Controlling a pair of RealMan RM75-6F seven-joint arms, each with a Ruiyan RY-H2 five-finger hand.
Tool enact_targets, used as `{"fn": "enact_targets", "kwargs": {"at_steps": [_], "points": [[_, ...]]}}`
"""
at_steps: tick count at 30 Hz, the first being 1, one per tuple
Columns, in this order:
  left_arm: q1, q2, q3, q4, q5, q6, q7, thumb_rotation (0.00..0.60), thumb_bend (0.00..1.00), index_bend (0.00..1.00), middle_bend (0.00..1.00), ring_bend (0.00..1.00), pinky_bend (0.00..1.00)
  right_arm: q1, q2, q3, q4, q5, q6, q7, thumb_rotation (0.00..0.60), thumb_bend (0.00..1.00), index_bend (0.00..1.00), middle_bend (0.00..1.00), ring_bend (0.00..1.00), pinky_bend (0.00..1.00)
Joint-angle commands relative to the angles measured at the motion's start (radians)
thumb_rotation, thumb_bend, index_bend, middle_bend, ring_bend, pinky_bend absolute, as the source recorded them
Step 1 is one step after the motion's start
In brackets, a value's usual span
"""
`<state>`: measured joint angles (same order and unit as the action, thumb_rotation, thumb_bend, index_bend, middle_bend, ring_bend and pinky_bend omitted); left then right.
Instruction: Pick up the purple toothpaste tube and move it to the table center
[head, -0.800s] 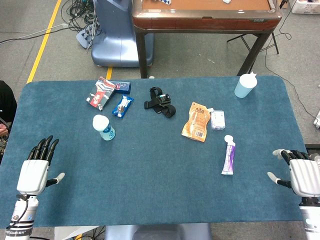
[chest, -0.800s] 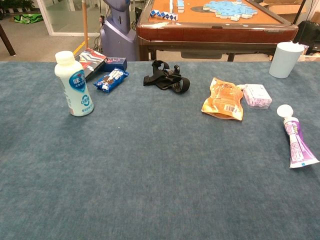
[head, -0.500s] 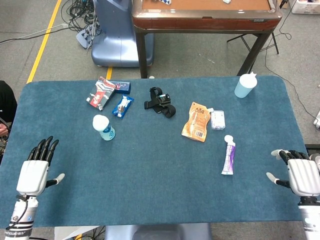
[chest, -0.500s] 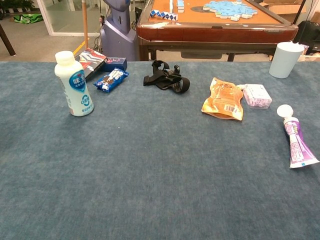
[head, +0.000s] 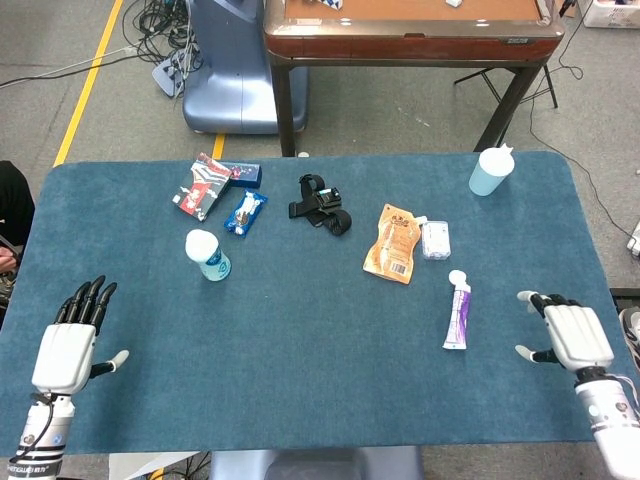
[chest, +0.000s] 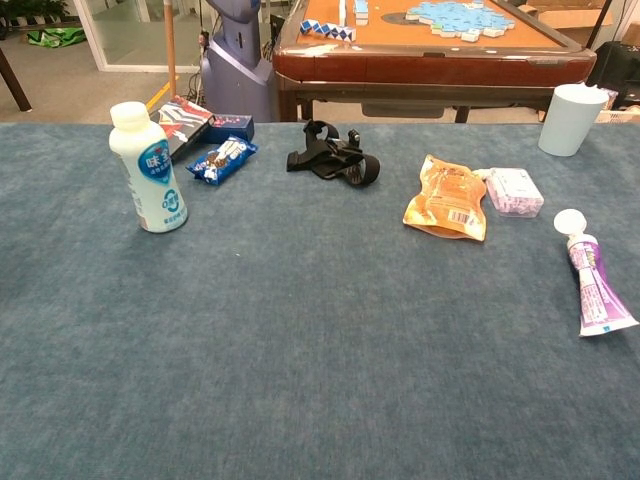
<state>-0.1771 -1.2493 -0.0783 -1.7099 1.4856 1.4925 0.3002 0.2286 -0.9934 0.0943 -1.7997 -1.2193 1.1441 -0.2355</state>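
The purple toothpaste tube (head: 458, 312) lies flat on the blue table cover, on the right side of the table. Its round white cap (chest: 571, 222) points toward the far edge, and its flat crimped end, which is white along the seam, points toward the near edge; in the chest view the tube runs slightly askew, the crimped end swung a little further right than the cap. The body is purple with pale printing too small to read, and nothing touches it.
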Motion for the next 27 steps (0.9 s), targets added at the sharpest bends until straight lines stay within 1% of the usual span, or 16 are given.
{"fn": "enact_targets", "kwargs": {"at_steps": [1,7,12,19,27], "points": [[0.002,-0.003,0.003,0.004,-0.002,-0.003,-0.005,0.600,0.07,0.00,0.00,0.00,0.14,0.076,-0.013,0.019,0.042,0.097,-0.111,-0.036,0.600,0.10,0.21,0.35,0.24,0.33],[0.002,-0.005,0.005,0.009,-0.001,-0.007,-0.009,0.600,0.07,0.00,0.00,0.00,0.14,0.164,-0.083,0.029,0.140,0.195,-0.235,-0.064,0.600,0.10,0.18,0.34,0.23,0.33],[0.004,-0.003,0.006,0.007,0.000,-0.006,-0.007,0.600,0.07,0.00,0.00,0.00,0.14,0.219,-0.146,0.020,0.215,0.241,-0.295,-0.096,0.600,0.10,0.16,0.33,0.22,0.33],[0.007,-0.002,0.008,0.003,0.001,-0.004,-0.004,0.600,0.07,0.00,0.00,0.00,0.14,0.271,-0.200,0.013,0.275,0.257,-0.368,-0.075,0.600,0.10,0.13,0.32,0.21,0.32],[0.011,0.002,0.009,-0.006,0.005,0.001,-0.002,0.600,0.07,0.00,0.00,0.00,0.14,0.300,-0.246,-0.003,0.332,0.227,-0.397,-0.040,0.600,0.10,0.12,0.30,0.19,0.32]]}}
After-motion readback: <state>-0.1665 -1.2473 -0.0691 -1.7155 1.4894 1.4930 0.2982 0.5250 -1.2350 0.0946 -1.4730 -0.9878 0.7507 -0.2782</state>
